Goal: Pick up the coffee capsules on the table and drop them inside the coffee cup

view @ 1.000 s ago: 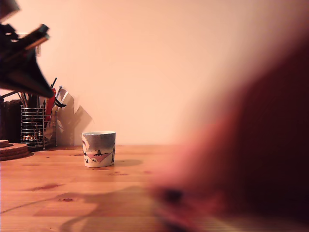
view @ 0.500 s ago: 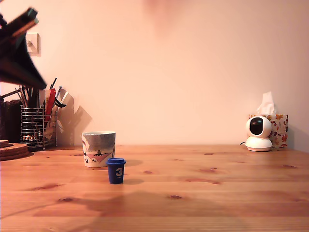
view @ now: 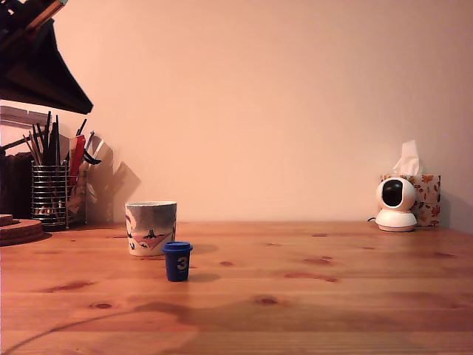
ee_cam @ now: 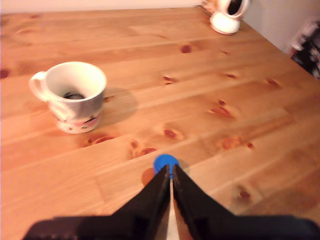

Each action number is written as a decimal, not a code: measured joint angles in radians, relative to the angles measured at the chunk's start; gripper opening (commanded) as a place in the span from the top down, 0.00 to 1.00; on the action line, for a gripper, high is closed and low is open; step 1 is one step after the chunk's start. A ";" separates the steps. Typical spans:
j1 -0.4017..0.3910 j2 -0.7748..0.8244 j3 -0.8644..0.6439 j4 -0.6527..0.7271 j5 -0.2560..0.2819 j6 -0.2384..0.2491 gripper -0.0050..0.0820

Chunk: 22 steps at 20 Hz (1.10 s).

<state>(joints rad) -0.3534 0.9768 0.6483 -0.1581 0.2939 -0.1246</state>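
Hovering high over the table (ee_cam: 260,125), the gripper (ee_cam: 171,177) has its jaws pressed almost together, with nothing between them. Just past its tips in the wrist view stands the blue capsule (ee_cam: 165,162), rim up on the wood. It is apart from the cup (ee_cam: 75,100) and, in the exterior view, just in front of it. Something dark lies in the cup's bottom, perhaps a capsule; I cannot tell. The step in hand looks like the reach for the blue one: the jaws must spread, descend around its body and close. Far back sit a white camera (ee_cam: 227,20) and a wire holder (view: 52,196).
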 measured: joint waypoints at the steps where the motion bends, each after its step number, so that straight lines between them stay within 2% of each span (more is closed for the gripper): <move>1: 0.000 0.000 0.000 0.002 0.012 0.015 0.97; 3: 0.000 0.000 0.000 0.002 0.022 0.027 0.97; 5: 0.000 0.000 0.000 0.016 0.055 0.047 0.97; 9: 0.000 0.000 -0.065 0.127 0.090 0.050 0.97; 16: 0.000 0.000 -0.274 0.354 0.090 0.050 0.97; 22: 0.000 -0.002 -0.372 0.422 0.080 0.050 0.97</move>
<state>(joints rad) -0.3538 0.9749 0.2768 0.2642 0.3737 -0.0750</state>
